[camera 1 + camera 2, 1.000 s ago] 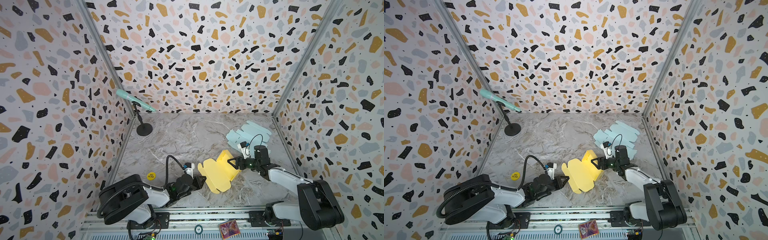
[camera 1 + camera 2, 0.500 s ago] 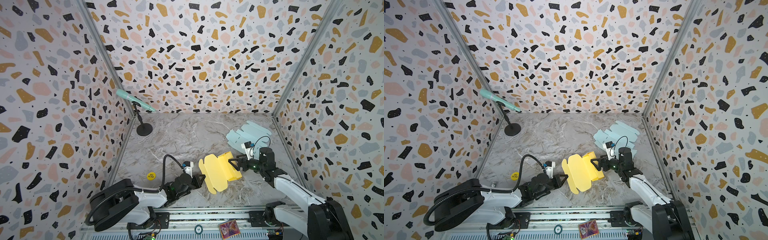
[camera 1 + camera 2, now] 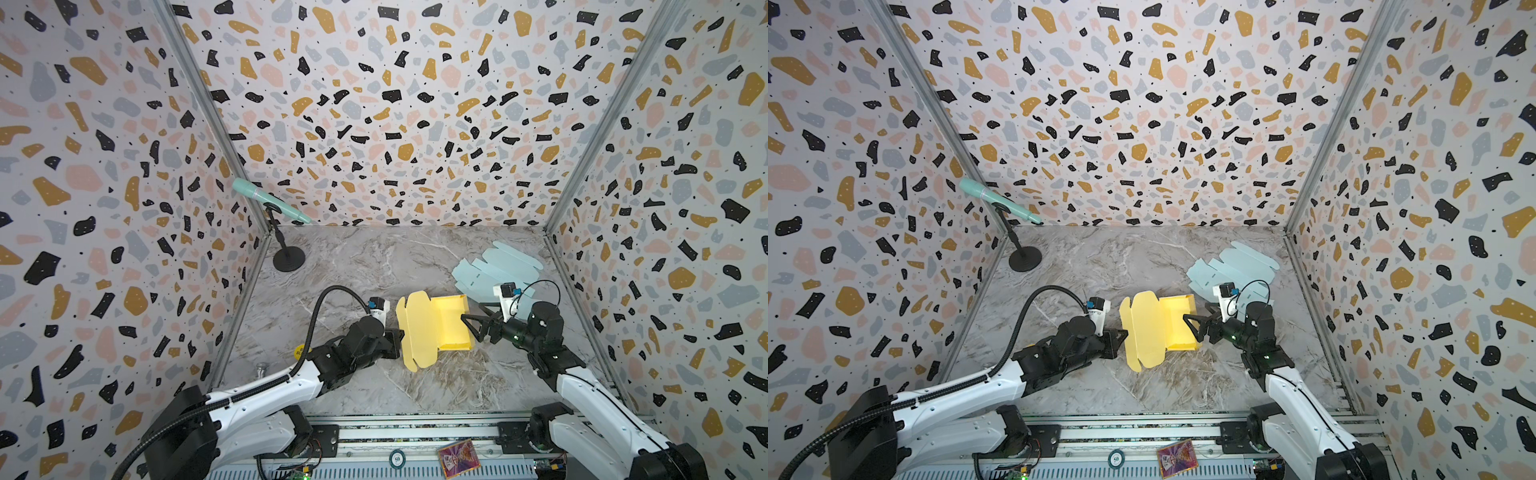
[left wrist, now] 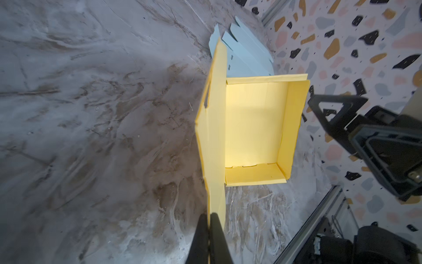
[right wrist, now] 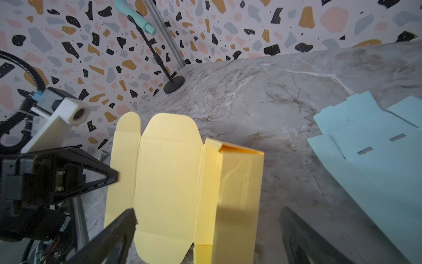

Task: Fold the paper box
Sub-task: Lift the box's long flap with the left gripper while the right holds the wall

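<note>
The yellow paper box (image 3: 432, 328) sits mid-table in both top views, partly folded, with a shallow tray whose walls stand up (image 4: 251, 128). Its lid panel with rounded flaps (image 5: 169, 178) is raised on the left side. My left gripper (image 3: 397, 343) is shut on the outer edge of that lid panel, and the left wrist view shows the paper pinched between the fingertips of the left gripper (image 4: 209, 217). My right gripper (image 3: 471, 326) stands wide open just right of the tray's right wall, holding nothing. In the right wrist view the fingers of the right gripper (image 5: 207, 212) straddle the box without touching it.
Flat light-blue paper sheets (image 3: 498, 270) lie at the back right, close behind the right wrist. A teal microphone on a black stand (image 3: 286, 257) stands in the back left corner. Patterned walls close in three sides. A rail with a small card (image 3: 457, 459) runs along the front.
My right gripper has opened, let go of the box and drawn back to the right. The box has settled more squarely on the table. My left gripper has closed fully on the lid edge.
</note>
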`<act>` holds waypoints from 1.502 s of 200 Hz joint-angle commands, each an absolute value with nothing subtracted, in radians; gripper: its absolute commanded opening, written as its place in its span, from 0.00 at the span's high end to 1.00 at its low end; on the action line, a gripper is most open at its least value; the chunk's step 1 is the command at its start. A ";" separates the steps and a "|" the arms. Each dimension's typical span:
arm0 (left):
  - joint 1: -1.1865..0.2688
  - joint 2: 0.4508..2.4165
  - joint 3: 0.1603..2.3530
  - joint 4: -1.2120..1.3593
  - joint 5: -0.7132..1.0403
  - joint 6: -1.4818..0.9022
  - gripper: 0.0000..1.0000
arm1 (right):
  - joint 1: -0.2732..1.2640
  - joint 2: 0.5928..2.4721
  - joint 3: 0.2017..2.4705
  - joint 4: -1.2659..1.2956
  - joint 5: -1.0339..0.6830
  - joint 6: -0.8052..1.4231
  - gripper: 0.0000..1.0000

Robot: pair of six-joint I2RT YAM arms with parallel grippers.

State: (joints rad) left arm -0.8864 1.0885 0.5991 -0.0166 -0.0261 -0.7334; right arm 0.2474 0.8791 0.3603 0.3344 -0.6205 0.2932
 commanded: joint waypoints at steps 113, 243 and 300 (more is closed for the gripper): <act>-0.877 1.235 1.122 -0.834 -0.057 -0.177 1.00 | 0.486 1.265 0.590 0.717 -0.843 -0.136 0.04; -0.879 1.315 1.293 -1.014 -0.150 -0.054 1.00 | 0.581 1.454 0.762 0.415 -0.790 -0.308 0.39; -0.890 1.321 1.302 -1.022 -0.180 -0.051 1.00 | 0.596 1.455 0.775 0.395 -0.784 -0.311 0.62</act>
State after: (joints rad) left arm -0.8837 1.3182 1.2716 -0.9951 -0.1581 -0.0677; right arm 0.5846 1.4727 0.7460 0.4217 -0.7906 -0.2981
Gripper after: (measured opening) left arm 0.051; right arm 0.429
